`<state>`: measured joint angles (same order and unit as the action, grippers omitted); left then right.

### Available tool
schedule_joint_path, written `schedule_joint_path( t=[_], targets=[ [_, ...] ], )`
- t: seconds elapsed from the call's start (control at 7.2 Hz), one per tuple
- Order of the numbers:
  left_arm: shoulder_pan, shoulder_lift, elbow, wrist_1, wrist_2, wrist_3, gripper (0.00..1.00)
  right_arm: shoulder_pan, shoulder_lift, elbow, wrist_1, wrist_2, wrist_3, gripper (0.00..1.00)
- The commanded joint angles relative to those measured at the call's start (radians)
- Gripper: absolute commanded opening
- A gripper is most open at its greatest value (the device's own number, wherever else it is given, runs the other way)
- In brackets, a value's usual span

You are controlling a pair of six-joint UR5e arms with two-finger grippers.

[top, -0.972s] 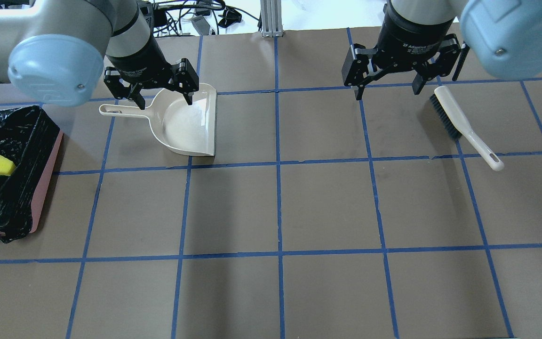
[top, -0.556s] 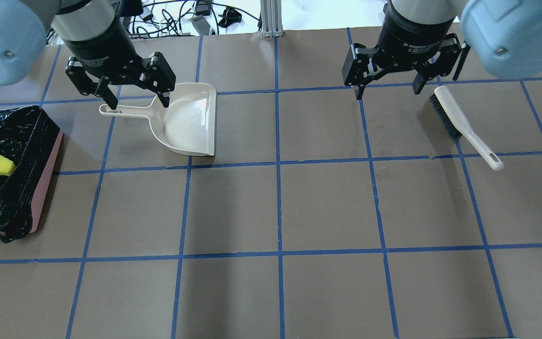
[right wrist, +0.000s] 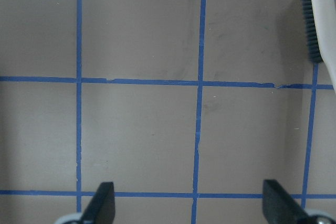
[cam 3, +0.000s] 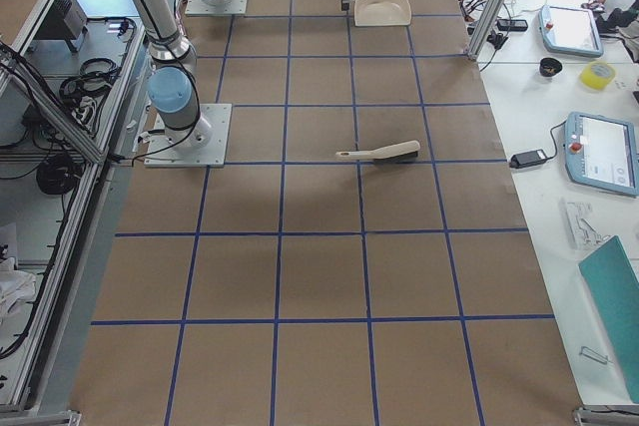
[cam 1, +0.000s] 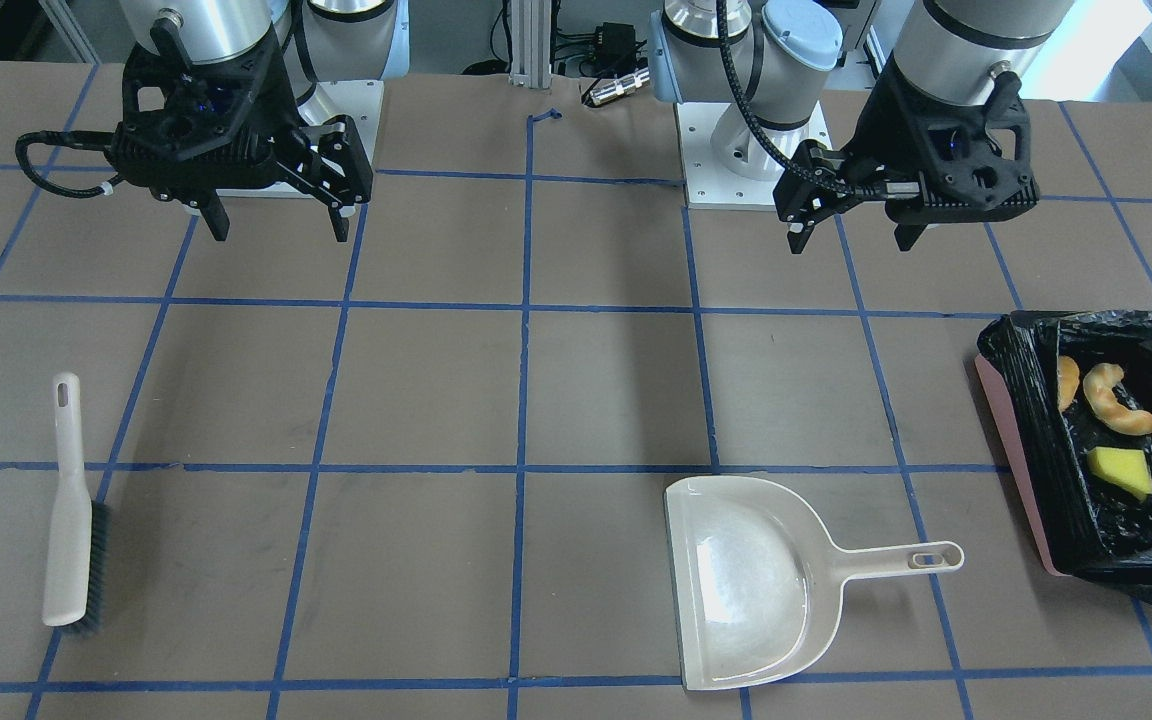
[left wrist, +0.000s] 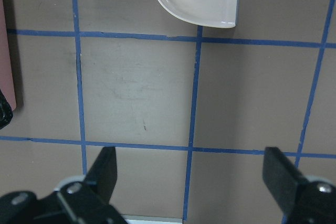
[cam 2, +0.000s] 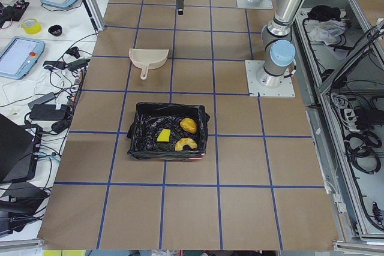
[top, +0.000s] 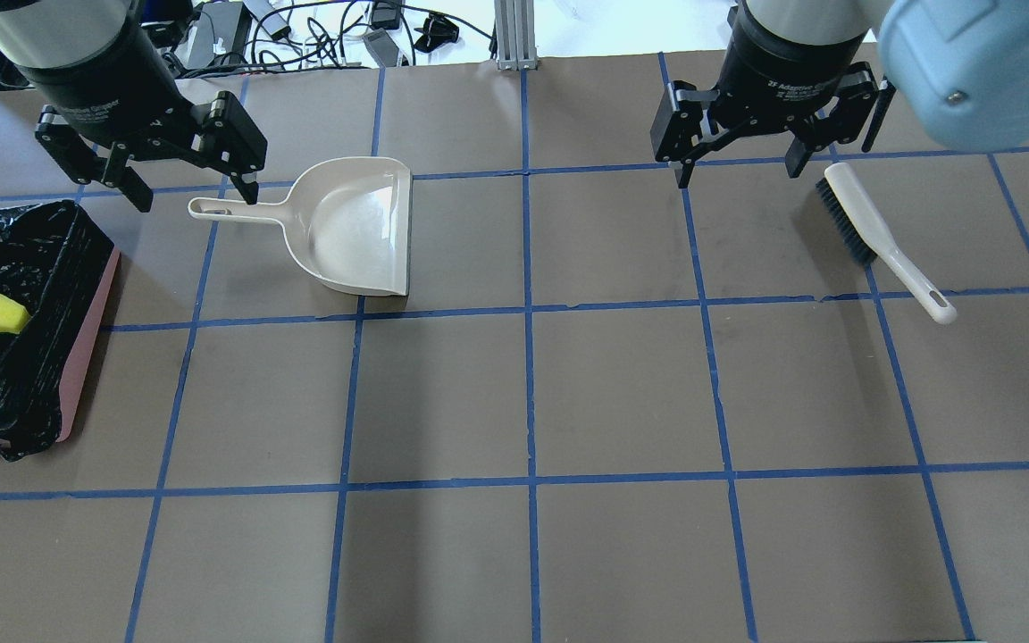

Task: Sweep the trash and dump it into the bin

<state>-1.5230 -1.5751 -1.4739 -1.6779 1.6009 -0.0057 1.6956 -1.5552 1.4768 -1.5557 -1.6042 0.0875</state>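
Three pieces of trash lie inside the bin (cam 1: 1014, 447), a pink rectangular container lined with a crinkled black bag at the robot's left end of the table (cam 1: 576, 400): a golden croissant-shaped piece (cam 1: 1119, 402), a green-and-yellow sponge wedge (cam 1: 1121, 472) beside it, and a yellow-orange potato-like lump (cam 1: 1067, 382) against the liner. The front-facing and left-side views show all three; the overhead view cuts the bin at the frame's edge, so only the sponge and part of the croissant appear there. A beige dustpan (cam 1: 751, 585) lies flat on the table near the bin, its handle pointing toward the bin, its pan bare and glossy. Well apart, on the robot's right, a beige hand brush (cam 1: 69, 510) with dark bristles lies on its side. The left gripper (cam 1: 851, 238) hangs high above the table on the robot's side of the dustpan, fingers spread wide and gripping nothing; its wrist camera catches the dustpan's corner and a strip of the bin's pink wall. The right gripper (cam 1: 280, 232) hangs high above the table, well away from the brush head, also wide apart and holding nothing — its wrist camera shows the bristles at the frame's top corner. Small white lettering on each gripper body is legible only in the overhead view — the word "Adaptive" can be made out.
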Motion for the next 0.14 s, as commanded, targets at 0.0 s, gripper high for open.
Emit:
schedule_joint_path(
  t=[0.0],
  targets=[
    [0.003,0.015,-0.017,0.0,0.002,0.001,1.0,0.001,-0.003,0.0,-0.001,0.001,0.0,1.0]
  ],
)
